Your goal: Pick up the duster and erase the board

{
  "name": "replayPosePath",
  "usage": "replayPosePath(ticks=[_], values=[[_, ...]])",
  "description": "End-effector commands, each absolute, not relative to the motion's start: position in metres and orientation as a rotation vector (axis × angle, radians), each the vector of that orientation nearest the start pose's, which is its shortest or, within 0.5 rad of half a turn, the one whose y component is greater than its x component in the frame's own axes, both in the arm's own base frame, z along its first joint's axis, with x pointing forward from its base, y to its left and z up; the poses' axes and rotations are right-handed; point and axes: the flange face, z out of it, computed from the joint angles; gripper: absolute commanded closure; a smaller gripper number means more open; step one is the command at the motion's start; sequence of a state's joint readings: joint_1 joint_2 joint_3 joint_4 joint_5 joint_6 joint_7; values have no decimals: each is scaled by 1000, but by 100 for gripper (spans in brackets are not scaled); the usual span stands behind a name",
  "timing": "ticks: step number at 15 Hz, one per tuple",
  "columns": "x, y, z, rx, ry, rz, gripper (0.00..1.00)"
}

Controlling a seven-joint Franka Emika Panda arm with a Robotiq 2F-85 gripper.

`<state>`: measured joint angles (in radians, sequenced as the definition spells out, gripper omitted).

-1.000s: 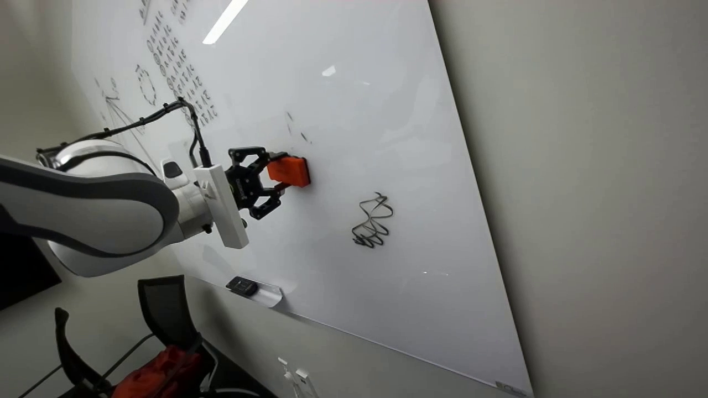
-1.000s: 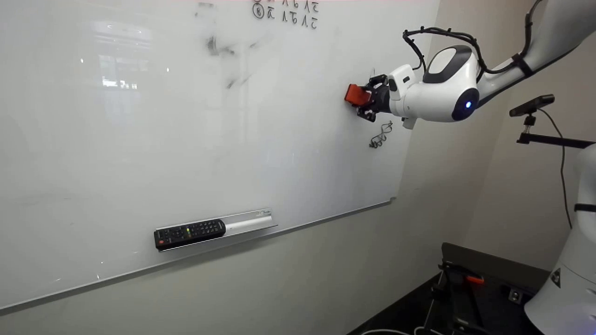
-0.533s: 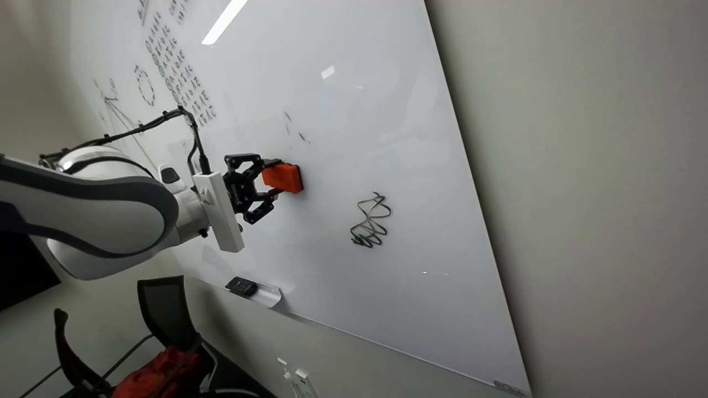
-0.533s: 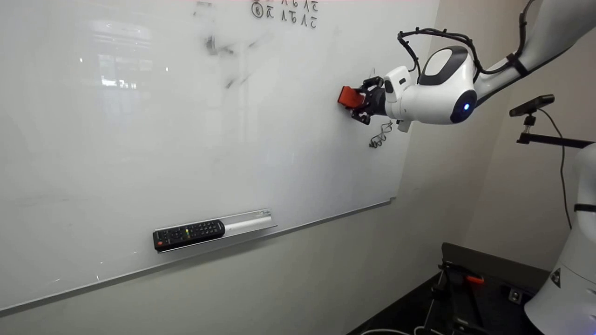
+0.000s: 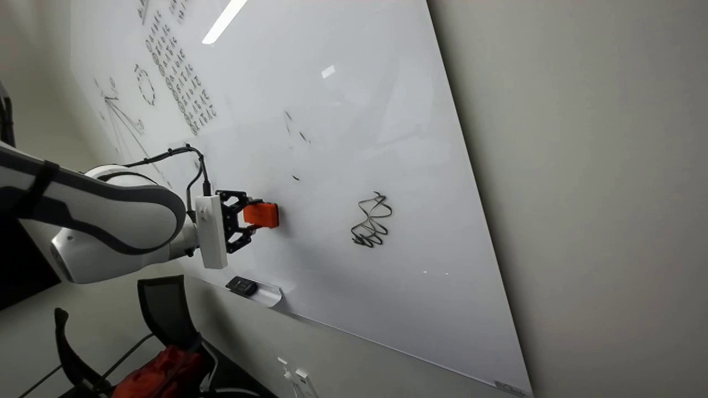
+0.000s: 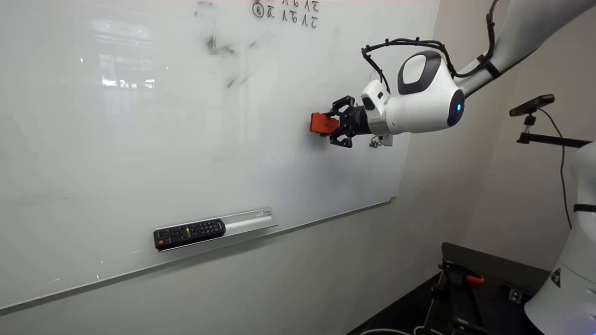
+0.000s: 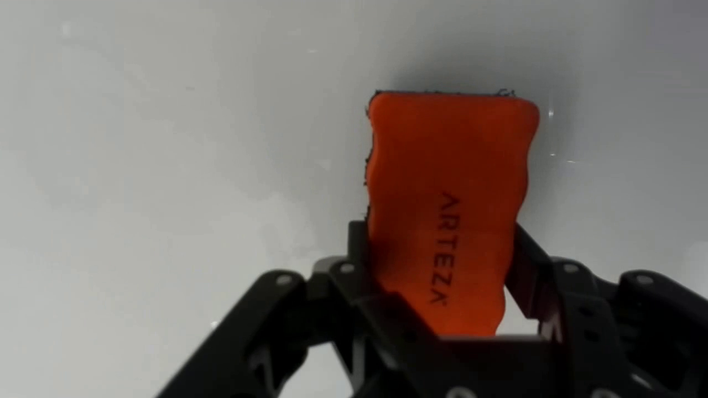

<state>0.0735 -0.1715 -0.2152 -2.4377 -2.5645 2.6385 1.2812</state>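
The board [image 5: 409, 166] is a large glossy white whiteboard, also in an exterior view [image 6: 116, 163]. The duster [image 5: 268, 215] is orange-red with a black face turned to the board. My gripper [image 5: 255, 214] is shut on the duster's sides, as the wrist view [image 7: 440, 232] shows. The duster [image 6: 321, 123] is at the board's surface in an exterior view; I cannot tell whether it touches. A black scribble [image 5: 371, 221] lies beyond the duster and is mostly hidden by the arm in an exterior view [image 6: 374, 143]. Short marks [image 5: 303, 137] are above the duster.
A ledge [image 6: 249, 224] on the board's lower edge holds a black remote [image 6: 190, 234]. Rows of writing [image 5: 180, 72] are higher on the board. A chair [image 5: 166, 307] with a red item [image 5: 160, 373] stands below. A camera on a stand [image 6: 531, 106] is beside the arm.
My gripper has moved down along the board with the duster, and leftward in both exterior views. A short dark mark shows where the duster was. The scribble looks the same.
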Motion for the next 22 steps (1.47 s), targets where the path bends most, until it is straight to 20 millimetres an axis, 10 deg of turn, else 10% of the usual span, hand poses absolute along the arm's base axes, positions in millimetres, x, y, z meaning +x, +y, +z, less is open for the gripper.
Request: replayPosePath(ticks=[1, 5, 6, 10, 11, 19, 22], values=[[467, -39, 346, 1835, 1095, 849, 65], [455, -30, 330, 1885, 1181, 822, 65], [456, -29, 325, 1895, 1196, 812, 40], [456, -30, 323, 1899, 1194, 810, 40], [456, -30, 323, 1899, 1194, 810, 65], [548, 43, 312, 2203, 1282, 960, 65], [582, 58, 274, 2266, 1283, 934, 65]])
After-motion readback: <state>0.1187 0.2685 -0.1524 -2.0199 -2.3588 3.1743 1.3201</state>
